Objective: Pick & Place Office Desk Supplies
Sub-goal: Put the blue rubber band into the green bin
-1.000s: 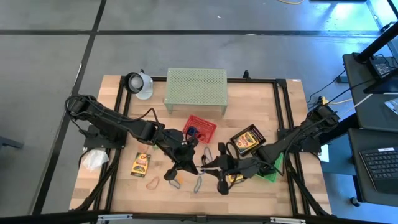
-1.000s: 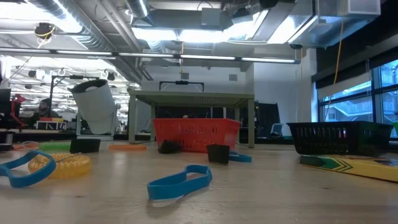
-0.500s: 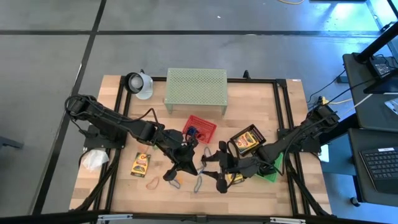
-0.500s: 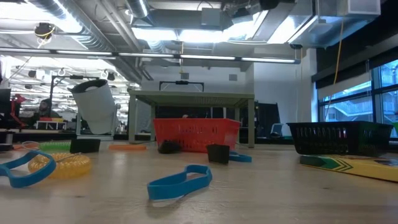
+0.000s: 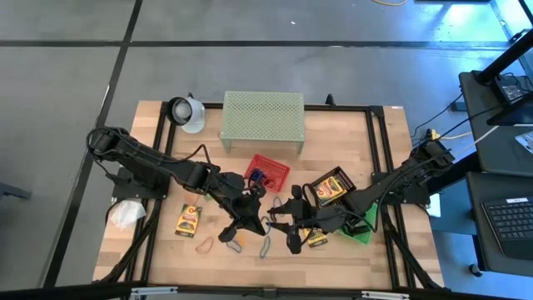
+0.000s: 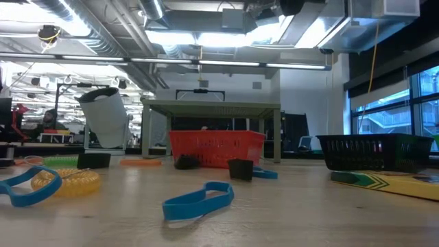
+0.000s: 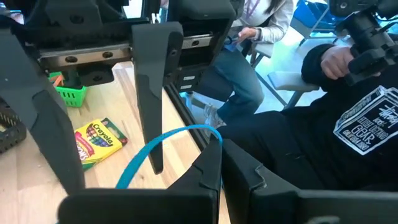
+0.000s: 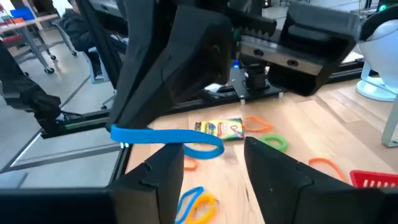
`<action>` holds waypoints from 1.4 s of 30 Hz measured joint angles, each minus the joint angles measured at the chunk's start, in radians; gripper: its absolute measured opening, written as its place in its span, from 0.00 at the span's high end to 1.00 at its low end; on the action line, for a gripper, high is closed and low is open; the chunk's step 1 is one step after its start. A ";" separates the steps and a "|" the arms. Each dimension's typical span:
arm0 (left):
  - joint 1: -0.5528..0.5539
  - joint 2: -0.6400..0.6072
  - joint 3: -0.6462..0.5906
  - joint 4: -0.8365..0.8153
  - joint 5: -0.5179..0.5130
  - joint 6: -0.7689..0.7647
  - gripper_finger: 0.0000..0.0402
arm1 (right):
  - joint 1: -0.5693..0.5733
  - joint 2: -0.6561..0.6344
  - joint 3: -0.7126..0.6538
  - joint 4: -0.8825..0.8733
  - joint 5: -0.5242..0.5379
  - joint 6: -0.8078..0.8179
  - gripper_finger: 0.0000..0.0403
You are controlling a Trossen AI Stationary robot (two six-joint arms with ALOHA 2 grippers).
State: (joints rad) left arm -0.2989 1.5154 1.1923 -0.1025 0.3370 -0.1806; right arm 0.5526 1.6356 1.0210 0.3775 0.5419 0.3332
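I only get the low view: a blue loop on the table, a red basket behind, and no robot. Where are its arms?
Observer: Both meet mid-table, just in front of the red basket. The left gripper faces the right gripper.
Visitor: Is either one holding anything?
Observer: Yes. The left gripper is shut on another blue loop. The right gripper's jaws stand open, facing it.
Visitor: Is anybody near the table?
Observer: The left wrist view shows a person in a black sweatshirt beyond the table's edge.
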 joint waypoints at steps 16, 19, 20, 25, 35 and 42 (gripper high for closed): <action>0.000 0.000 0.000 0.018 0.049 -0.019 1.00 | 0.007 0.074 -0.001 0.121 -0.182 -0.166 0.59; 0.000 0.000 0.000 0.018 0.054 -0.021 1.00 | 0.008 0.112 -0.001 0.185 -0.173 -0.215 0.57; 0.000 0.000 0.000 0.017 0.059 -0.028 1.00 | 0.008 0.119 -0.001 0.204 -0.144 -0.221 0.56; 0.000 0.000 0.000 0.024 0.103 -0.046 1.00 | 0.012 0.121 -0.001 0.240 -0.112 -0.265 0.58; 0.000 0.000 0.000 0.024 0.107 -0.045 1.00 | 0.013 0.122 0.000 0.272 -0.139 -0.267 0.59; 0.000 0.000 0.000 0.022 0.108 -0.046 1.00 | 0.013 0.122 0.000 0.277 -0.108 -0.259 0.74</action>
State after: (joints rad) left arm -0.2993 1.5154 1.1923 -0.0808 0.4454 -0.2264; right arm 0.5655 1.7576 1.0206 0.6549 0.4339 0.0741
